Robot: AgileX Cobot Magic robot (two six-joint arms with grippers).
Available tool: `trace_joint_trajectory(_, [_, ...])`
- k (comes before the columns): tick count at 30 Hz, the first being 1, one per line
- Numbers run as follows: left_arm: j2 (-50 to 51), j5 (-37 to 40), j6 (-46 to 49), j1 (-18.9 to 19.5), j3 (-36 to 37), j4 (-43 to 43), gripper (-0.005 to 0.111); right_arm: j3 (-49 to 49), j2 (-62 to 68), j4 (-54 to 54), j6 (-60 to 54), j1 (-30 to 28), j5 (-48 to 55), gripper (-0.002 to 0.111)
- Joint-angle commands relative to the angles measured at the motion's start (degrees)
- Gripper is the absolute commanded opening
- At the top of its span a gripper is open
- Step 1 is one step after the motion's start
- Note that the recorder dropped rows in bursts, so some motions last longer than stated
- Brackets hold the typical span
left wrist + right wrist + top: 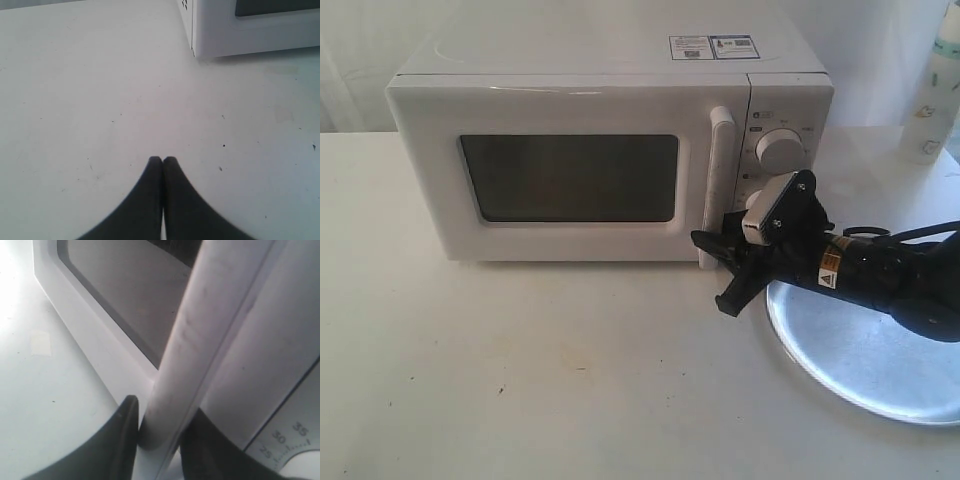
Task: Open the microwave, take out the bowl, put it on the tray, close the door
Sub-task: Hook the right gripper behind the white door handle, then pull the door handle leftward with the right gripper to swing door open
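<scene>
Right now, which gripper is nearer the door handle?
Right. The right gripper straddles the lower end of the door handle. The left gripper is shut above the table, off a corner of the microwave, away from the handle.

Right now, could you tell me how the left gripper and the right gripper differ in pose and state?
The left gripper is shut on nothing, fingertips touching; the right gripper has its fingers against both sides of the door handle. The left gripper hangs over bare table, apart from the microwave; the right gripper is at the handle's lower end. Both have black fingers.
</scene>
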Motion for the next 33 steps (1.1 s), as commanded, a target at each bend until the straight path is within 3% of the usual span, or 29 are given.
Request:
trace_joint_trajectory(1, [-0.12, 0.09, 0.0, -0.17, -0.16, -0.54, 0.0, -0.53, -0.71, -20.23, -0.74, 2.85, -9.61, 0.0])
trace_joint_trajectory(20, [-0.12, 0.09, 0.0, -0.17, -0.16, -0.54, 0.0, -0.65, -5.03, -31.97, 3.5, 2.85, -9.61, 0.0])
trace_joint_trajectory(26, [-0.12, 0.09, 0.0, -0.17, -0.16, -0.54, 0.0, -0.55, -8.1, -29.44, 8.34, 2.85, -9.61, 0.0])
trace_joint_trajectory(30, [-0.12, 0.09, 0.0, -0.17, -0.16, -0.54, 0.0, -0.55, -9.02, -30.3, 11.2, 2.85, -9.61, 0.02])
trace_joint_trajectory(32, [-0.12, 0.09, 0.0, -0.17, -0.16, -0.54, 0.0, -0.55, -10.65, -32.96, 14.23, 2.74, -7.6, 0.042])
trace_joint_trajectory(33, [-0.12, 0.09, 0.0, -0.17, -0.16, -0.54, 0.0, -0.55, -12.24, -36.85, 20.95, 2.74, -1.84, 0.056])
